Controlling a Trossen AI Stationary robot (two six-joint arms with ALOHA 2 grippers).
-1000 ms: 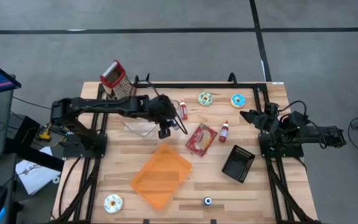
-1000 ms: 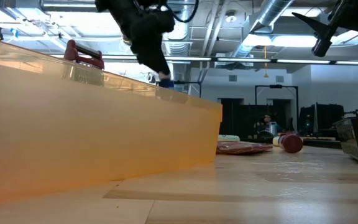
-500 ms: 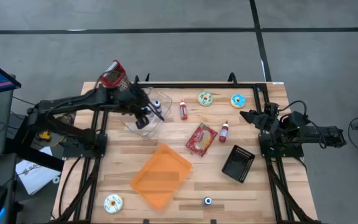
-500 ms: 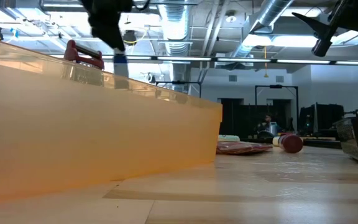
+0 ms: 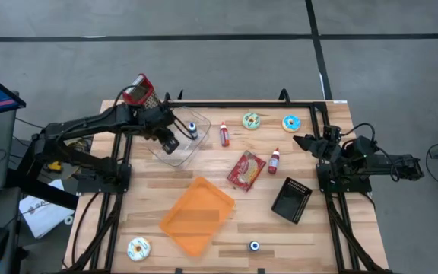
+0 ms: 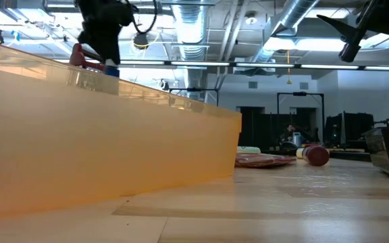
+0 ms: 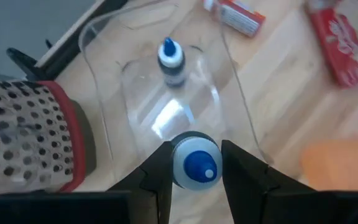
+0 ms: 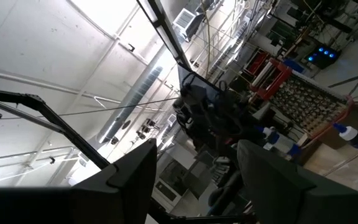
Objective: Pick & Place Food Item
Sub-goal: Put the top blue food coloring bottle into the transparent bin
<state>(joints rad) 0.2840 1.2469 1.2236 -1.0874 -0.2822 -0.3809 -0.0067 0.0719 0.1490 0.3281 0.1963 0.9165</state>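
**Left gripper holds a blue-capped bottle over the clear container**

The small blue-capped bottle sits clamped between the two dark fingers of the left gripper, cap toward the wrist camera. In the high view the left gripper hangs above the clear plastic container near the table's far left corner, pointing steeply down. A second blue-capped bottle already lies inside that container, on its transparent floor; in the high view it shows at the container's far side.

Just beside the container, toward the table's far left corner, stands a metal grater with a red handle; the left wrist view shows its perforated face close to the container's wall.

Farther out along the far edge lie a red bottle, a green-iced doughnut and a blue-iced doughnut. Near the middle of the wooden table are a red snack packet and another small red bottle. An orange tray lies toward the near edge, with a black basket to its right. A white doughnut rests near the near left corner, and a small round object lies by the near edge.

The right gripper waits at the table's right edge, raised, its fingers partly open and empty.
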